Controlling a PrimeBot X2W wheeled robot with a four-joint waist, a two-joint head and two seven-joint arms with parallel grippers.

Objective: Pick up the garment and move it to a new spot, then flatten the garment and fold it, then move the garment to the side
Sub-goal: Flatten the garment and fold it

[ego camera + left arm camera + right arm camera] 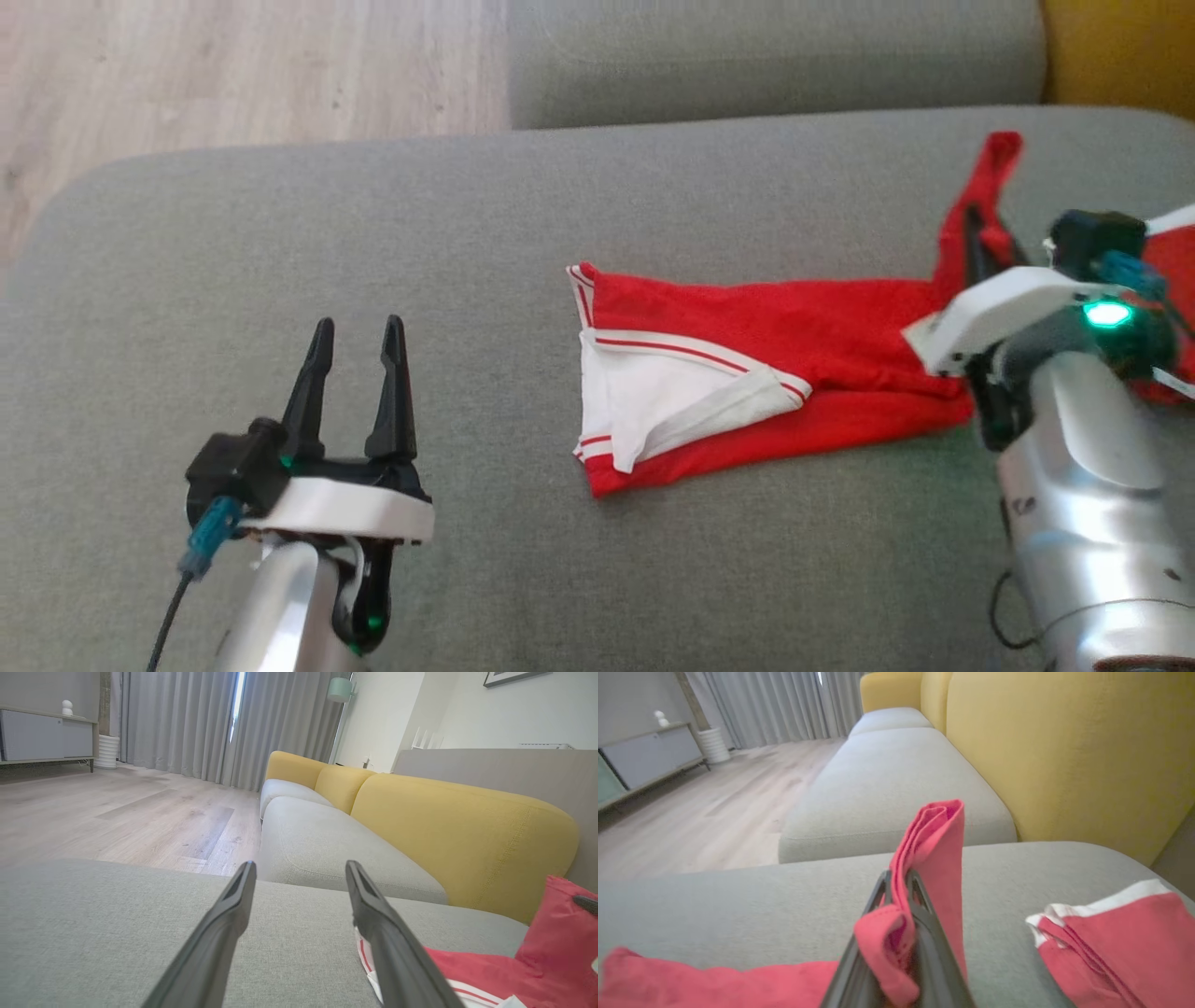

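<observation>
The garment is red with white trim and a white panel, lying folded in a strip across the grey sofa seat right of centre. My right gripper is shut on a raised fold of the garment at its right end; in the right wrist view the red cloth stands up pinched between the dark fingers. My left gripper rests open over bare cushion to the garment's left, nothing between its fingers. Part of the garment shows at the lower right of the left wrist view.
A second grey seat cushion lies beyond this one, with a yellow backrest along the right. Wooden floor lies past the seat's far left edge. A sideboard and curtains stand across the room.
</observation>
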